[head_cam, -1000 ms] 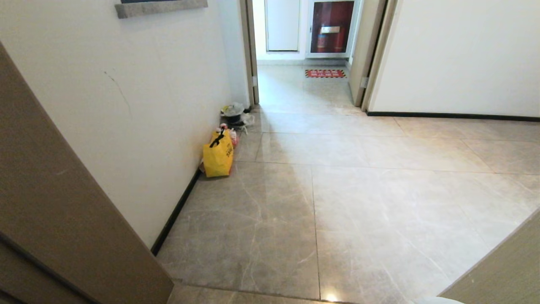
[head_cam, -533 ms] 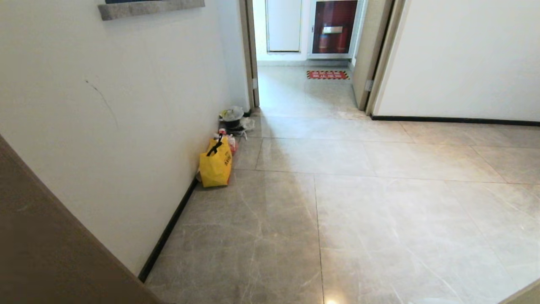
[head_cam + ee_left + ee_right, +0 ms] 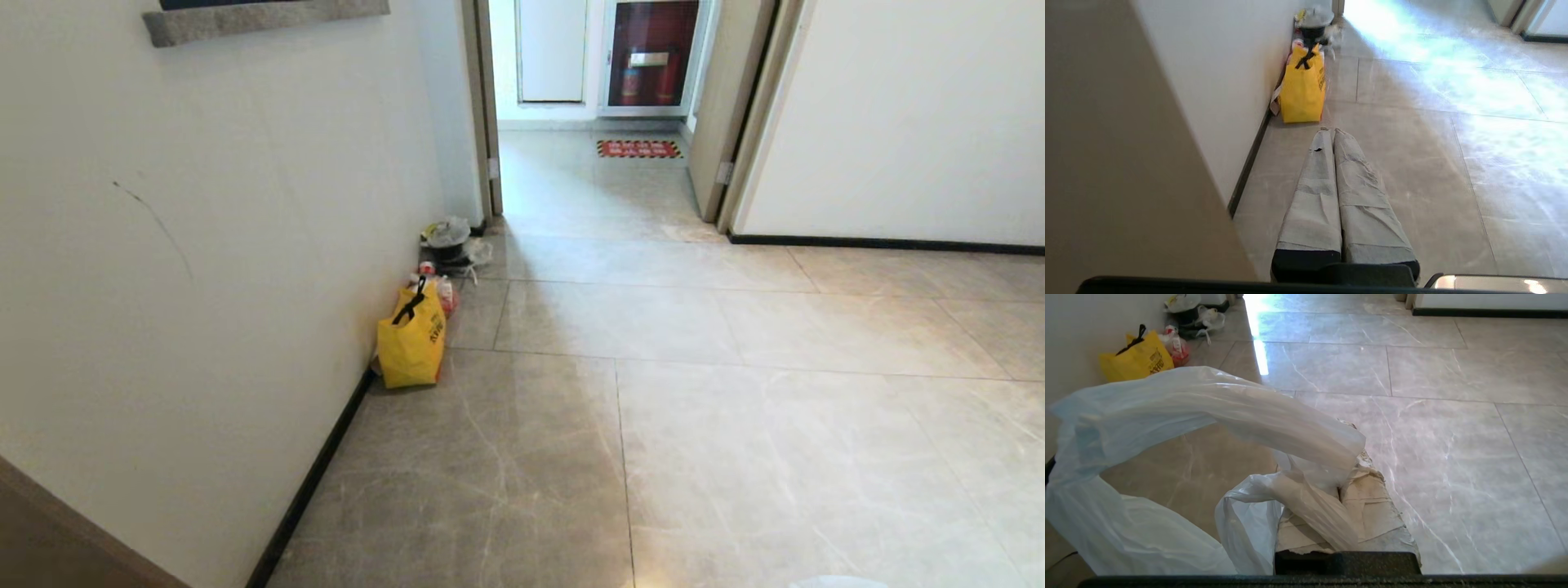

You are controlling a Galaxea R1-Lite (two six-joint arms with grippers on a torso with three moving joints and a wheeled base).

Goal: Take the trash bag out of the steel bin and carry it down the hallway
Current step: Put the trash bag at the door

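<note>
**Trash bag rides out into the hallway in the right claw**

The trash bag (image 3: 1180, 457) is pinched in my right gripper (image 3: 1349, 467), whose taped fingers (image 3: 1372, 506) are closed tight on the gathered plastic; one loop handle arches up and away from the claw toward the wall side, and the rest of the bag hangs below it. The steel bin is in none of my views, so I judge the removal done and the carry under way.

What has changed over the last second is the viewpoint: the brown door edge that filled the near left of the head view has slid almost out of it, while the wall, the floor (image 3: 735, 457) and the far doorway (image 3: 588, 122) have all shifted together. That is my base rolling forward, and the things on the floor have not stirred. I read it as the robot clearing the doorway into the hallway.

Ahead of the claw and off to the wall side sit a yellow tote bag (image 3: 411, 343) and, beyond it, a small heap of rubbish (image 3: 447, 243). My left gripper (image 3: 1333, 134) is shut on nothing, pointing toward the tote.
</note>
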